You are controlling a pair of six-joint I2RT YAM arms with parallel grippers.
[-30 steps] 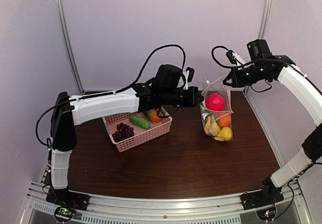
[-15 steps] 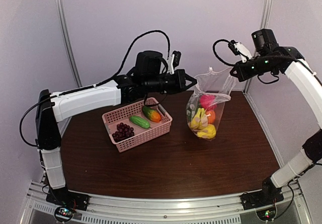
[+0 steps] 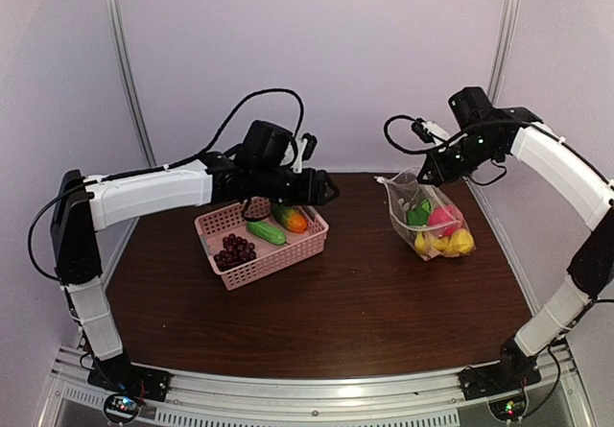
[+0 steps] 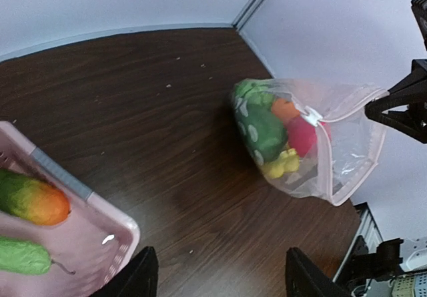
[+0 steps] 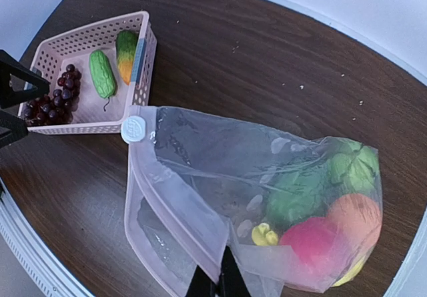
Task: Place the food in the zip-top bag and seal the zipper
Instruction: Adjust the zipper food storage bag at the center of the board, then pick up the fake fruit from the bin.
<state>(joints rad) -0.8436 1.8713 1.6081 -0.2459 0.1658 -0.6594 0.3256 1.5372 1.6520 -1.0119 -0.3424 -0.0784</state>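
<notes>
Gaping zip-top bag [image 5: 267,177] sags pinched by right end effector [image 5: 214,278]; left end effector [image 4: 220,277] spread.

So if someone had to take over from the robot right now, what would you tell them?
Left gripper: open, empty, above the pink basket.
Right gripper: shut on the zip-top bag at its mouth edge, far right.
Done: apple, pepper, orange and yellow pieces bagged.
To do: grapes, cucumber and green-orange fruit in the basket; then pull the white slider to seal the open zipper.
</notes>
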